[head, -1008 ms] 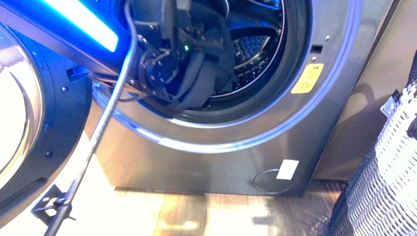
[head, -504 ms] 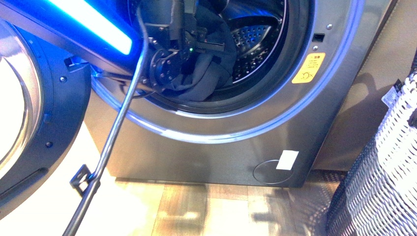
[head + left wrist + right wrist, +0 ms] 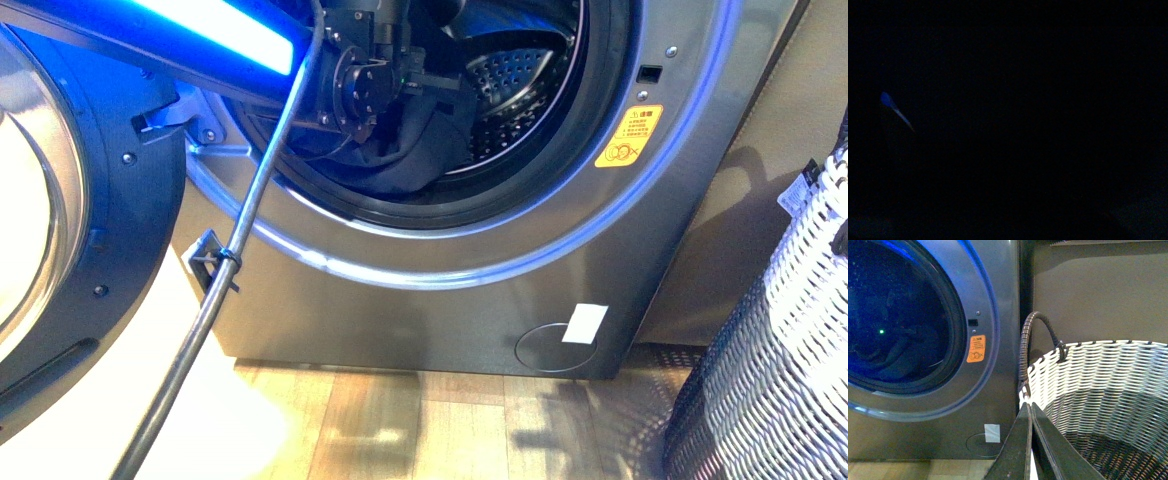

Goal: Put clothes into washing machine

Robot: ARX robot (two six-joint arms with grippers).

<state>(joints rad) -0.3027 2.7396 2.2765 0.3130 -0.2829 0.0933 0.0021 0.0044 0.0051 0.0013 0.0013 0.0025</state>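
Observation:
The washing machine (image 3: 450, 300) is silver-grey, its porthole open onto the perforated drum (image 3: 510, 90). My left arm reaches through the porthole. My left gripper (image 3: 432, 84) is shut on the clothes (image 3: 415, 150), a dark navy garment that hangs from it inside the drum, down to the gasket. The left wrist view is dark. My right gripper (image 3: 1028, 407) is shut and empty, held by the rim of the white woven basket (image 3: 1098, 375), to the right of the washing machine (image 3: 998, 315). The clothes (image 3: 893, 355) show dimly in the drum there.
The washer door (image 3: 60, 250) stands open at the left. A grey cable (image 3: 230, 270) hangs from my left arm across the machine's front. The white woven basket (image 3: 790, 330) stands at the right. A yellow sticker (image 3: 628, 137) and a white label (image 3: 585, 324) mark the front panel.
My left arm has pushed further right and deeper into the drum with the clothes. The garment still hangs down to the gasket lip. The cable swung right.

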